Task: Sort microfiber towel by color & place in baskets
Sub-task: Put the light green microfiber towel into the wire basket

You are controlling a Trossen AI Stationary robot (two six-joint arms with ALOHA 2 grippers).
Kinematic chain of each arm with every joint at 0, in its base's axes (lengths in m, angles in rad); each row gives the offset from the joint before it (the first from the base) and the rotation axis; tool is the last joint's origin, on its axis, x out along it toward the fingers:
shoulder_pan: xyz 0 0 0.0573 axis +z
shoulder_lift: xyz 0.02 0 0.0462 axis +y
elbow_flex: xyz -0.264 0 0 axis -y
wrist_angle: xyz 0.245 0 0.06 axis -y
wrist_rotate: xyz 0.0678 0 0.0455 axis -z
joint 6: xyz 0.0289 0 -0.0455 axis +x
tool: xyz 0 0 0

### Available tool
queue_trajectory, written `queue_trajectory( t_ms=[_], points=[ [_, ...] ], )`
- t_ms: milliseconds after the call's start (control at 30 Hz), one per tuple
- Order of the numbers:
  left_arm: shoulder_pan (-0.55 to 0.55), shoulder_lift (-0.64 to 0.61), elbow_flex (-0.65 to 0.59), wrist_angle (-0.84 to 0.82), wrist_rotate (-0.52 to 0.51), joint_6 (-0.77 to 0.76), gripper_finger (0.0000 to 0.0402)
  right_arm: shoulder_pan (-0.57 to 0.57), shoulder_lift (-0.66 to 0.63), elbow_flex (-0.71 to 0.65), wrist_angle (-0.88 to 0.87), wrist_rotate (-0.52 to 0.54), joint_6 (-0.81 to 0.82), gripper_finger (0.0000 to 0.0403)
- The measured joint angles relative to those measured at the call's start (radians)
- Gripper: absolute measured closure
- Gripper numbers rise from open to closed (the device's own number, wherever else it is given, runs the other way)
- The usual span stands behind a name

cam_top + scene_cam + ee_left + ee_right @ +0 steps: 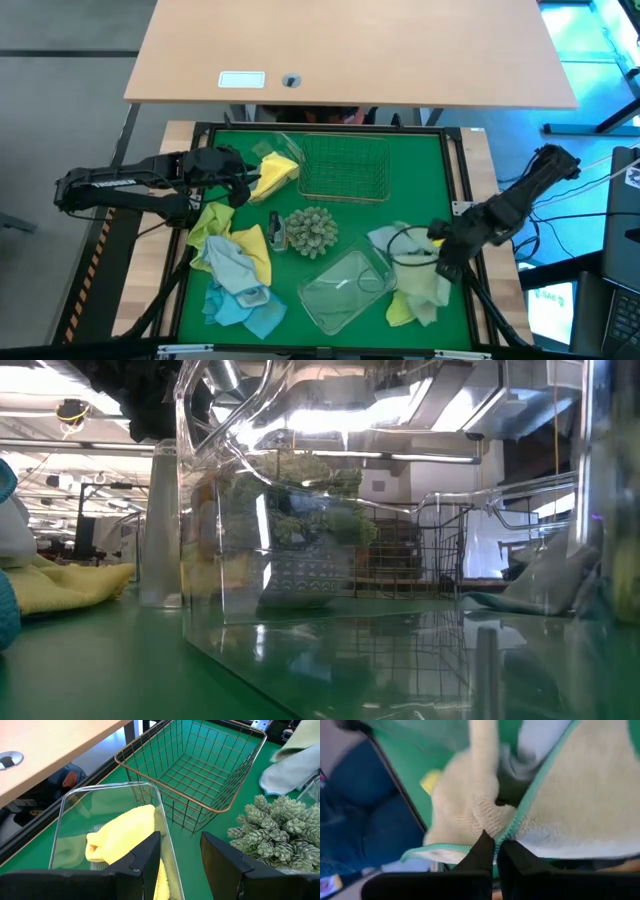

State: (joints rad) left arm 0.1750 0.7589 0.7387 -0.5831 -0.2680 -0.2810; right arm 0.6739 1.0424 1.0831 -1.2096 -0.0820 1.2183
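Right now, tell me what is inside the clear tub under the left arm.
One yellow towel lies crumpled inside the clear tub. The left gripper, jaws open, hangs over the tub's near end, so that part of the tub's floor is hidden.
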Motion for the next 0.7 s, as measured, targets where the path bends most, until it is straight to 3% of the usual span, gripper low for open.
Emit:
queue_trajectory(
  t_ms=[200,400,600,700],
  points=[
    [0.0,0.0,0.0,0.0,0.0,-0.001,0.0268,0.0,0.0,0.251,-0.122,0.321,-0.114,0.0398],
    [0.0,0.0,0.0,0.0,0.0,-0.001,0.0268,0.0,-0.001,0.429,-0.123,0.654,-0.302,0.0396],
    [0.0,0.0,0.0,0.0,0.0,-0.001,0.0268,0.0,-0.001,0.499,-0.112,0.956,-0.468,0.0399],
    [0.0,0.0,0.0,0.0,0.0,-0.001,0.0268,-0.03,-0.001,0.499,-0.074,1.032,-0.555,0.04]
  ],
)
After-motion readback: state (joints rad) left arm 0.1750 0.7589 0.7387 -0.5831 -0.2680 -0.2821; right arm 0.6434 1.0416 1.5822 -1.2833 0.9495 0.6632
